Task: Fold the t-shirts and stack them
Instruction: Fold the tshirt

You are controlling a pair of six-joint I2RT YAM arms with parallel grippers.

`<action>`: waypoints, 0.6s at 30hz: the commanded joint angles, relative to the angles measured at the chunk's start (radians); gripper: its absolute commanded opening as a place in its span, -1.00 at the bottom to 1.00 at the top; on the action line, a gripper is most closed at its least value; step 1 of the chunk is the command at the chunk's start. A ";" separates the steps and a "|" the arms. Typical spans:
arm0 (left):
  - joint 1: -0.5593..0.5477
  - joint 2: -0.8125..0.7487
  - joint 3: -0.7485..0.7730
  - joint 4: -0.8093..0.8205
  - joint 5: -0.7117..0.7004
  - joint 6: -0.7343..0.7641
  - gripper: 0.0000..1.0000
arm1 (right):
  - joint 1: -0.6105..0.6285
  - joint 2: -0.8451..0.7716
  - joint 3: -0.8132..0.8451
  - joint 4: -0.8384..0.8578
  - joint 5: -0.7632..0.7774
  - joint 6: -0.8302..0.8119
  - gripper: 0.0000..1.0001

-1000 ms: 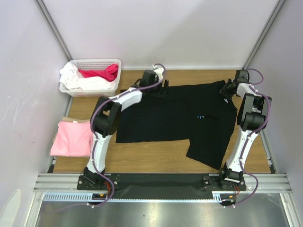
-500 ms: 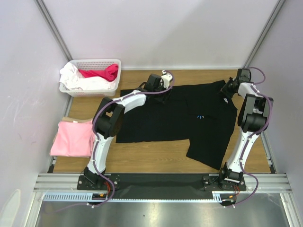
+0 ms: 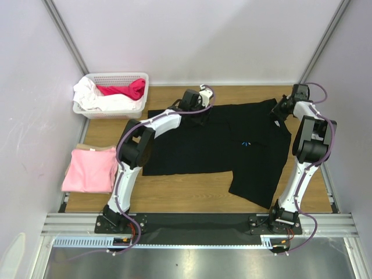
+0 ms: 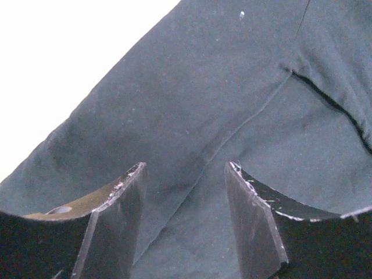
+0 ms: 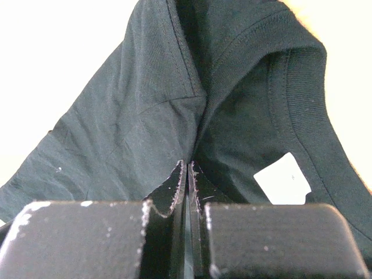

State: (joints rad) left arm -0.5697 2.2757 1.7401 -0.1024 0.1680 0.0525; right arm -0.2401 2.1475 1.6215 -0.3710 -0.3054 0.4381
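Note:
The black t-shirt (image 3: pixel 215 145) lies spread on the wooden table, its pale-blue chest mark (image 3: pixel 246 142) facing up. The pink t-shirt (image 3: pixel 90 170) lies folded at the table's left edge. My left gripper (image 3: pixel 199 110) is open over the shirt's far edge; in the left wrist view its fingers (image 4: pixel 186 168) straddle a seam of the black cloth (image 4: pixel 232 87) and hold nothing. My right gripper (image 3: pixel 278 114) is shut on the black shirt's fabric (image 5: pixel 145 116) beside the collar (image 5: pixel 302 99), as the right wrist view (image 5: pixel 188 165) shows. A white neck label (image 5: pixel 283 178) lies near it.
A white basket (image 3: pixel 141 78) with white and red cloth stands at the back left. Bare wood (image 3: pixel 174 189) shows in front of the shirt. White walls enclose the table on three sides.
My left gripper has shifted a little to the right along the shirt's far edge and turned. The right arm and the shirts have hardly moved.

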 commanded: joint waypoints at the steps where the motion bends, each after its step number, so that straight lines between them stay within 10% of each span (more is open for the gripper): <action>1: -0.004 0.022 0.078 -0.071 0.022 -0.016 0.24 | -0.010 -0.089 0.002 -0.020 -0.024 0.017 -0.94; 12: 0.001 0.070 0.125 -0.163 0.025 -0.088 0.22 | -0.013 -0.129 -0.017 -0.051 -0.017 0.005 -0.99; 18: 0.010 0.087 0.148 -0.190 0.050 -0.103 0.22 | -0.015 -0.080 0.001 -0.068 -0.021 -0.006 -0.66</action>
State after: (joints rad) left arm -0.5663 2.3474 1.8370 -0.2649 0.1894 -0.0273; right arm -0.2466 2.0693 1.6028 -0.4225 -0.3202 0.4435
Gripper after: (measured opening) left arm 0.611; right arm 0.148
